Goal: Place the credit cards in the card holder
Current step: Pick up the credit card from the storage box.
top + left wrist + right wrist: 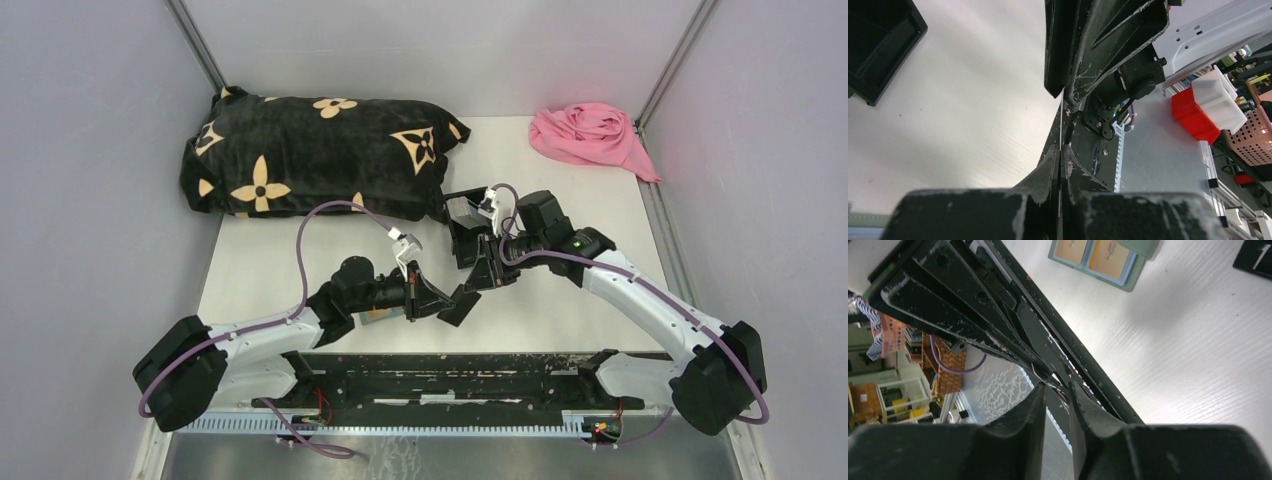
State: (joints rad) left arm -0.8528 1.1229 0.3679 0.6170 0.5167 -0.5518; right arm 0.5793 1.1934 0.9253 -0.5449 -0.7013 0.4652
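Holding the left tool (1061,152) firmly shut on the thin credit card (1062,117) it pinches edge-on matters most, I judge, as the right tool (1057,390), jaws just parted, backs straight off, before sliding the card flat into the open card holder (1132,283) lying nearby on the bench (1198,365).

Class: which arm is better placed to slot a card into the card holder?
Probably left: the left gripper is shut on a thin card, the right gripper stands parted, and the card holder lies beside the left arm.
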